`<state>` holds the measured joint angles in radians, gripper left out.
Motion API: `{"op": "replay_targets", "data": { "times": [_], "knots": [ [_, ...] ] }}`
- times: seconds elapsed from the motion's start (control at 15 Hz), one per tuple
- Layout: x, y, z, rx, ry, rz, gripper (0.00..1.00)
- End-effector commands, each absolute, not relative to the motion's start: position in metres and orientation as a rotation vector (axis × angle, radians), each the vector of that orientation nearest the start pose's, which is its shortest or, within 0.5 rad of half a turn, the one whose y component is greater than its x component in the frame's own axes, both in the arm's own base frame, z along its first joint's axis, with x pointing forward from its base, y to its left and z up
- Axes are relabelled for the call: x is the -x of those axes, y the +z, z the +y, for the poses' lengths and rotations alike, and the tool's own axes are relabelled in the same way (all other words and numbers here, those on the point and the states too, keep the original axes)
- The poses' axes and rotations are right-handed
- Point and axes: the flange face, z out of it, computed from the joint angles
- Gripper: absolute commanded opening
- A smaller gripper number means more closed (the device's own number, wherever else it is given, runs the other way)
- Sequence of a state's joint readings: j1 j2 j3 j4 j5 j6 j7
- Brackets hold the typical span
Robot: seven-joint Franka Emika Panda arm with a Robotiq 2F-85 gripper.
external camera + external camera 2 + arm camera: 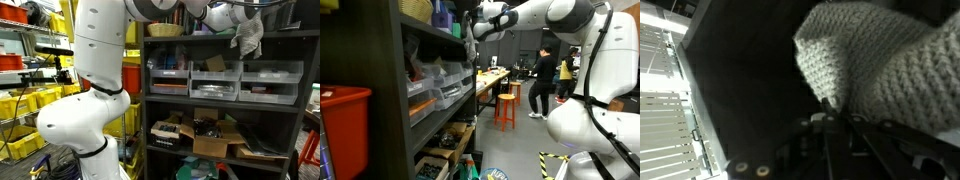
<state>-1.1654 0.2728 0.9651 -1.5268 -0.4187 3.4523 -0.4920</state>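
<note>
1. Jaws of the gripper [238, 24] are pressed together on a pale knitted cloth [248, 40], which is pinched between them and hangs below.
2. The cloth is held at the front of the top level of a dark shelf unit [222, 108], above the grey drawer bins [270, 80].
3. In the wrist view, the cloth [890, 60] is shown filling the upper right, bunched against the gripper [833, 122], with a dark panel [740, 90] to its left.
4. A woven basket [165, 30] is set on the same level, well apart from the cloth.
5. Cardboard boxes [215, 140] are stacked on a lower level.
6. In an exterior view, the gripper [470, 28] is seen at the shelf unit's top edge; the cloth can be made out there.
7. An orange stool [506, 105] is placed in the aisle beyond.
</note>
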Motion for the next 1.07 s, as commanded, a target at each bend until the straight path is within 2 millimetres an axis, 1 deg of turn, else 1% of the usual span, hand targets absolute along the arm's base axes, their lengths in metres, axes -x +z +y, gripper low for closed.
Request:
{"op": "replay_targets", "data": {
  "times": [0.0,0.27,0.33,0.47,0.67,1.0],
  "knots": [
    [-0.588,0.768,-0.172,-1.596,1.841,0.478,0.01],
    [-0.599,0.765,-0.165,-1.613,1.806,0.49,0.01],
    [-0.6,0.768,-0.162,-1.606,1.798,0.488,0.01],
    [-0.608,0.768,-0.16,-1.604,1.769,0.5,0.01],
    [-0.625,0.768,-0.158,-1.614,1.71,0.506,0.01],
    [-0.654,0.758,-0.156,-1.692,1.603,0.515,0.01]
  ]
}}
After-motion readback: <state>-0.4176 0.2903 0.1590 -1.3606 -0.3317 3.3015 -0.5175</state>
